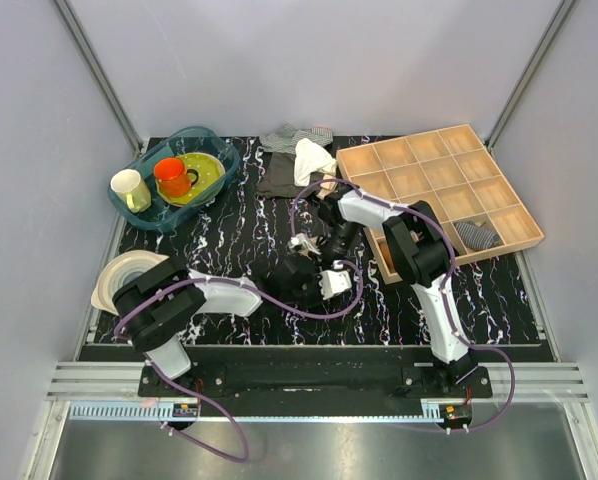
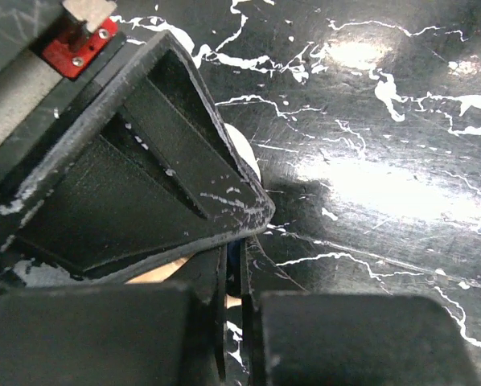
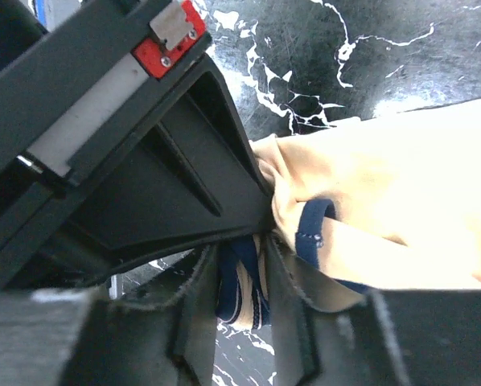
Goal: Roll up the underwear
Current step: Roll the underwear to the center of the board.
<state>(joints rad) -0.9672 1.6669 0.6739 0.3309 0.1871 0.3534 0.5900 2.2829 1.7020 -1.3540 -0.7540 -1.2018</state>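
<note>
Near the middle of the black marbled table, both arms met over the underwear. The right gripper was clamped on a fold of beige fabric and its dark edging, and the rest of the fabric spread out over the tabletop. The left gripper had its jaws pressed nearly together on a sliver of dark trim, with pale fabric peeking out behind one finger. A white cloth lay well apart, toward the far edge.
</note>
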